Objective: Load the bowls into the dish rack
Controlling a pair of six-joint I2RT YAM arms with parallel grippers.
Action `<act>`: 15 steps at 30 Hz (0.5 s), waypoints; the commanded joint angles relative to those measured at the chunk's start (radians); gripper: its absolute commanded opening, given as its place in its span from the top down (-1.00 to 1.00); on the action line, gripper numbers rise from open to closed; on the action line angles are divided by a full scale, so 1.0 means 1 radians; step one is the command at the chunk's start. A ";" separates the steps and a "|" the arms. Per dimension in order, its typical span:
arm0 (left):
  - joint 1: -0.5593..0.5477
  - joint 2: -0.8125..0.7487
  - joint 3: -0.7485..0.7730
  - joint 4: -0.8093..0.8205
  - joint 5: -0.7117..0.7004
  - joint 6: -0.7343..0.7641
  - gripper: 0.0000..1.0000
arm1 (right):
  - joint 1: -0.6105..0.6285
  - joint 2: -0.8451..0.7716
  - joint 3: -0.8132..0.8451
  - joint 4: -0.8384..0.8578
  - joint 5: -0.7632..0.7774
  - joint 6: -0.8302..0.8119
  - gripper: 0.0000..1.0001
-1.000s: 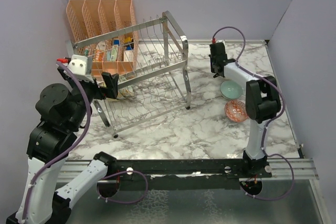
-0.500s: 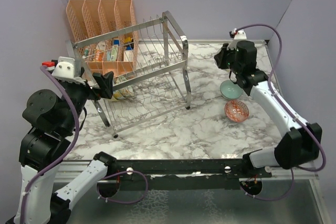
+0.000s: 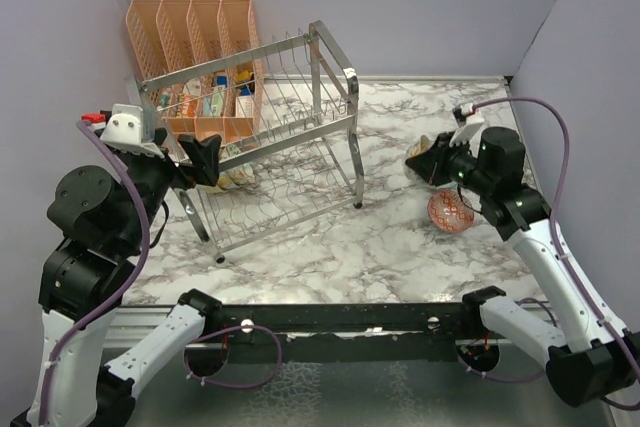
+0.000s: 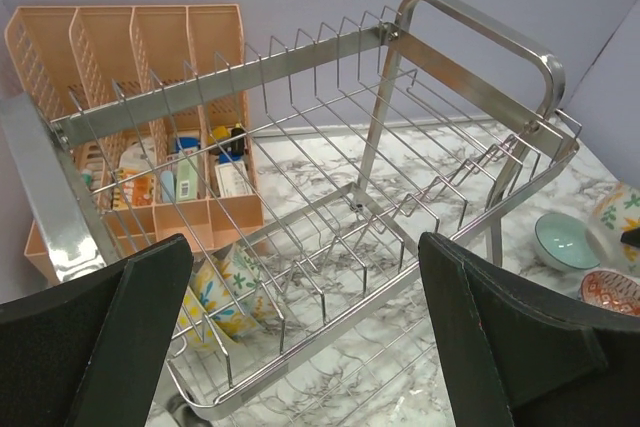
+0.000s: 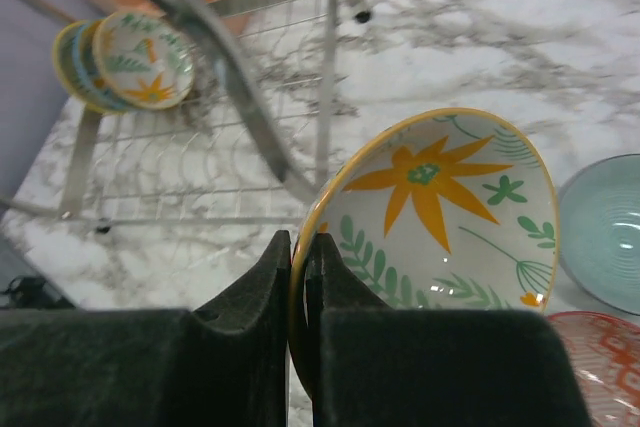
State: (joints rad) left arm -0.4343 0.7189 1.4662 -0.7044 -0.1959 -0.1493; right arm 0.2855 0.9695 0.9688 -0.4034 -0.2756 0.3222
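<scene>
My right gripper (image 5: 298, 247) is shut on the rim of a white bowl with an orange flower (image 5: 440, 217), held tilted above the table right of the dish rack (image 3: 290, 137). In the top view this gripper (image 3: 432, 161) hangs over the right side of the marble. A teal bowl (image 5: 605, 232) and a red-patterned bowl (image 3: 450, 210) rest on the table beside it. Three painted bowls (image 4: 225, 287) stand on edge in the rack's lower tier at its left end. My left gripper (image 4: 305, 332) is open and empty, close to that end of the rack.
A peach-orange plastic organizer (image 3: 190, 27) with small items stands behind the rack against the back wall. The rack's tall end frame (image 3: 340, 117) faces the right arm. Purple walls close the table on three sides.
The right arm has swung from the back of the table toward the near right, raising its wrist over the teal bowl's place. The left arm rose slightly.
</scene>
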 commanded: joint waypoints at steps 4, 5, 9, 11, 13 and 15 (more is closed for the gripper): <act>-0.001 0.038 0.023 0.019 0.038 -0.043 -0.98 | 0.000 -0.106 -0.239 0.058 -0.490 0.083 0.98; -0.001 0.040 0.024 0.021 0.034 -0.045 -0.99 | 0.008 -0.117 -0.262 0.071 -0.516 0.085 0.98; -0.002 0.062 0.042 0.022 0.032 -0.045 -0.98 | 0.116 -0.153 -0.296 0.088 -0.517 0.086 0.98; -0.001 0.071 0.040 0.031 0.032 -0.049 -0.98 | 0.232 -0.150 -0.299 0.100 -0.457 0.097 0.98; -0.001 0.073 0.031 0.043 0.029 -0.055 -0.98 | 0.348 -0.127 -0.311 0.137 -0.412 0.126 0.98; -0.003 0.073 0.022 0.052 0.023 -0.061 -0.99 | 0.464 -0.098 -0.328 0.212 -0.375 0.175 0.98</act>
State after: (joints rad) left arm -0.4343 0.7883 1.4807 -0.6956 -0.1806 -0.1902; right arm 0.5549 0.8501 0.6476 -0.3622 -0.6861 0.4164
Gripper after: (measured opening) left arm 0.992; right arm 0.055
